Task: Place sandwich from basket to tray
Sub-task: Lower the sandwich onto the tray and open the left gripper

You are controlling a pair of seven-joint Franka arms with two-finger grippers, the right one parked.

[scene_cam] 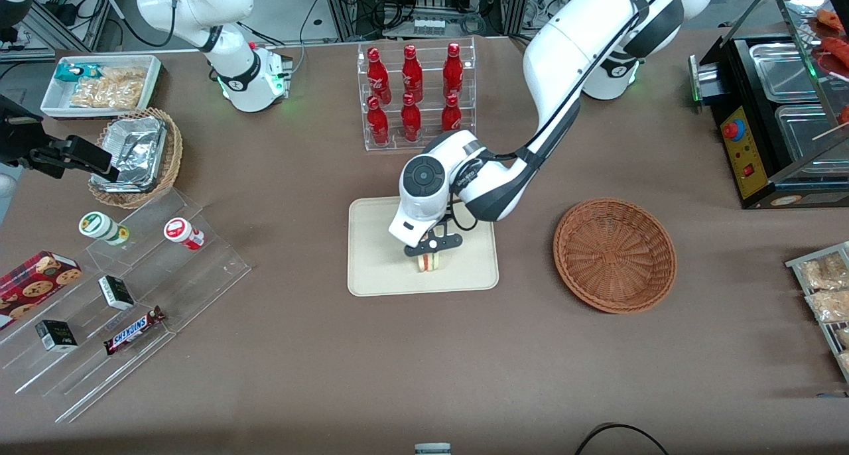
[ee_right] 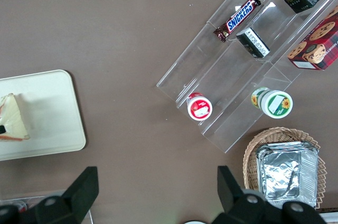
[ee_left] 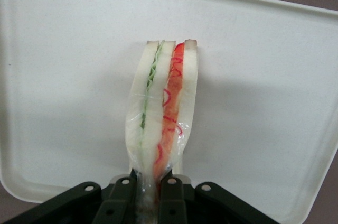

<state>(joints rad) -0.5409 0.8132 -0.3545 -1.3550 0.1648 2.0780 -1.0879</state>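
Note:
My left gripper (scene_cam: 430,255) is over the cream tray (scene_cam: 371,269) and is shut on the sandwich (scene_cam: 428,263). The sandwich is a wedge of white bread with red and green layers at its cut edge, in clear wrap. In the left wrist view the sandwich (ee_left: 163,113) stands edge-on over the tray (ee_left: 274,76), its narrow end pinched between the black fingers (ee_left: 171,195). I cannot tell if it touches the tray. The reddish-brown wicker basket (scene_cam: 615,255) stands empty beside the tray, toward the working arm's end. The right wrist view shows the sandwich (ee_right: 13,118) on or just above the tray (ee_right: 58,123).
A clear rack of red bottles (scene_cam: 414,93) stands farther from the front camera than the tray. Clear stepped shelves (scene_cam: 119,302) with snacks, a tan basket with foil (scene_cam: 136,156) and a white snack bin (scene_cam: 99,87) lie toward the parked arm's end. A black food warmer (scene_cam: 776,110) stands at the working arm's end.

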